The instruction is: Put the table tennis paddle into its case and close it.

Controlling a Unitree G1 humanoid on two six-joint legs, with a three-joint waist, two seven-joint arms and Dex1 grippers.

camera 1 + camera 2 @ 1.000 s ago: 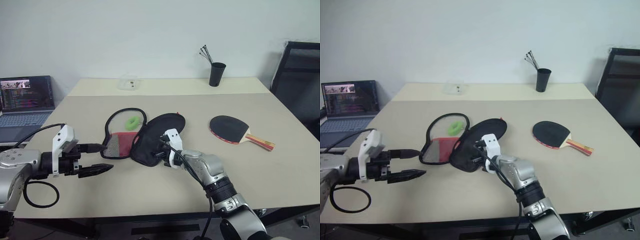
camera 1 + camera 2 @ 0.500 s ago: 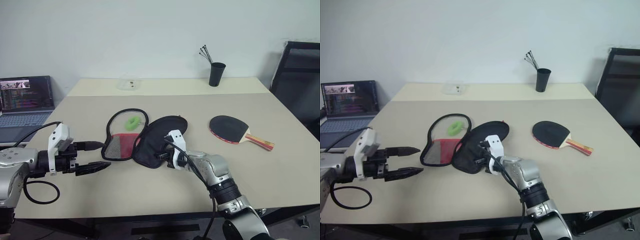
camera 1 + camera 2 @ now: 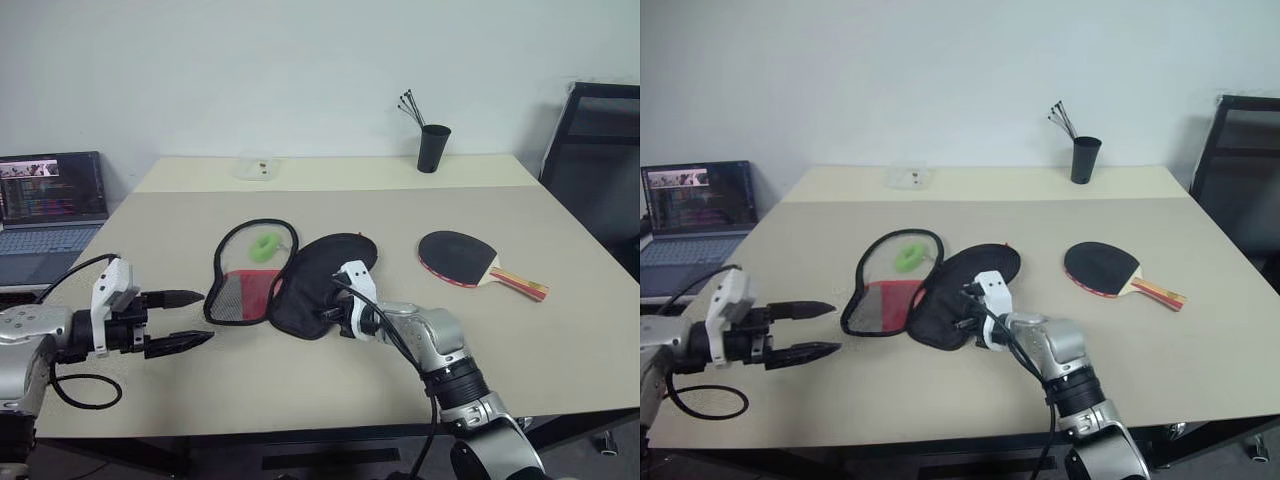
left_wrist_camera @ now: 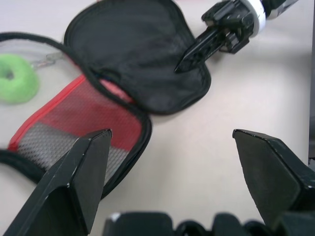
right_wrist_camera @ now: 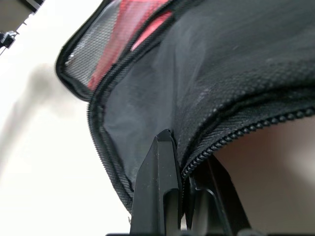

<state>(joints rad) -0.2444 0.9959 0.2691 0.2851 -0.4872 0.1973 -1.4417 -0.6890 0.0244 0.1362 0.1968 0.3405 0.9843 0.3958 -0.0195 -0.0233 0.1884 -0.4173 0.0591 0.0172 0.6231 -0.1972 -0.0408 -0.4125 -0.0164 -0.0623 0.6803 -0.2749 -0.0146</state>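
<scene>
The case [image 3: 310, 282] lies unzipped in the middle of the table. Its black flap is folded to the right of the half with the red mesh pocket [image 3: 243, 292]. My right gripper [image 3: 328, 312] is shut on the flap's zipper edge at the near side, and the right wrist view shows its fingers [image 5: 165, 187] pinching the fabric. My left gripper [image 3: 206, 317] hovers open just left of the case, its fingers [image 4: 88, 162] spread wide with nothing between them. The table tennis paddle [image 3: 460, 256] lies flat on the table to the right, its handle pointing right.
A small green ring [image 3: 265, 244] lies inside the open case. A laptop [image 3: 50, 195] stands off the table's left edge. A black cup of sticks [image 3: 434, 148] and a clear box [image 3: 256, 166] stand at the back. A black chair [image 3: 600, 160] is at the far right.
My left gripper has drawn back to the left, away from the case, and stays open. The right gripper keeps its hold on the flap and has moved a little to the right, drawing the case with it.
</scene>
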